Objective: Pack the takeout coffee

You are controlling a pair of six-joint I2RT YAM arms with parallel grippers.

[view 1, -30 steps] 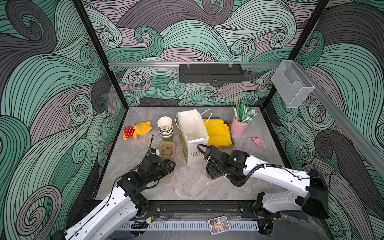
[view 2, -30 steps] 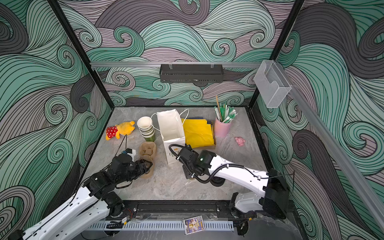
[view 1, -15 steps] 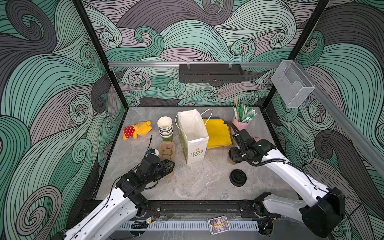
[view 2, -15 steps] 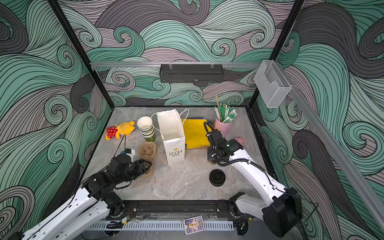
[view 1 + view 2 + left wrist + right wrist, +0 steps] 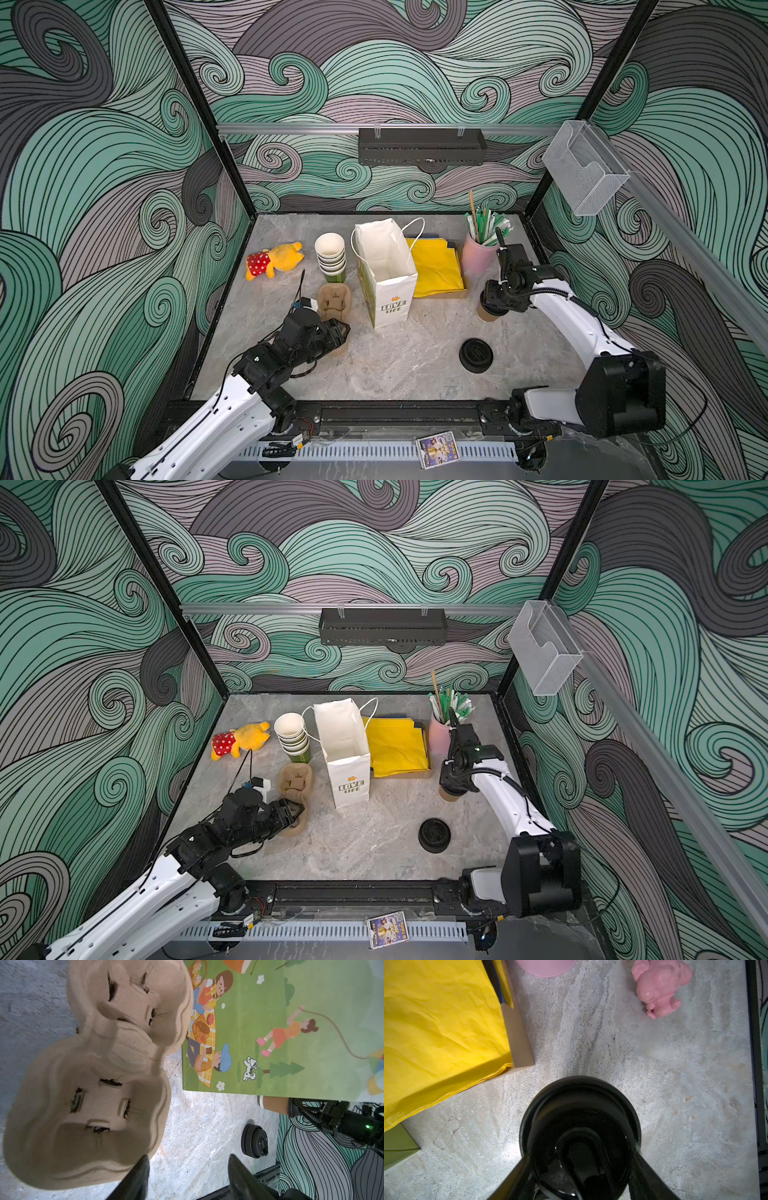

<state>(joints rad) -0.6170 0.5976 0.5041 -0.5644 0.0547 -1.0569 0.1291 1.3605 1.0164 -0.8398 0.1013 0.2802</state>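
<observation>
The fingers of the right gripper straddle the lid of the tan coffee cup beside the yellow napkins; gripped or not, I cannot tell. A loose black lid lies alone on the worktop. The left gripper gapes empty at the pulp cup carrier.

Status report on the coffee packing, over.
Left gripper open at pulp carrier. Right gripper straddles tan lidded cup, grip unclear. Loose black lid on table. Yellow paper box beside open bag.
</observation>
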